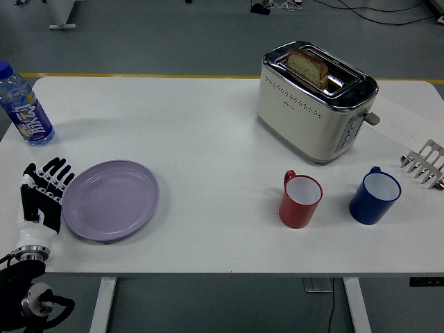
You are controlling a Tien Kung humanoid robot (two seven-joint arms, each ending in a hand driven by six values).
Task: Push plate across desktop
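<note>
A round lavender plate (111, 200), smooth and shallow-rimmed, lies flat on the white worktop (208, 132) just right of the robot's left hand (40, 198), whose black-and-white fingers are extended and spread, holding nothing, at the plate's left rim; whether they touch it cannot be told. Beyond the hand, near the worktop's far left corner, stands a clear plastic bottle (25, 105) with a blue cap and a colourful label, its lettering too small to read. Well to the right of the hand sit a red mug (300, 200) and a dark blue mug (374, 196), both white inside. Behind them a cream, chrome-topped toaster (313, 103) with perforated sides holds a slice of bread (308, 67). A metal rack (424, 164) pokes in at the far right edge. The floor beyond is grey with a yellow line.
</note>
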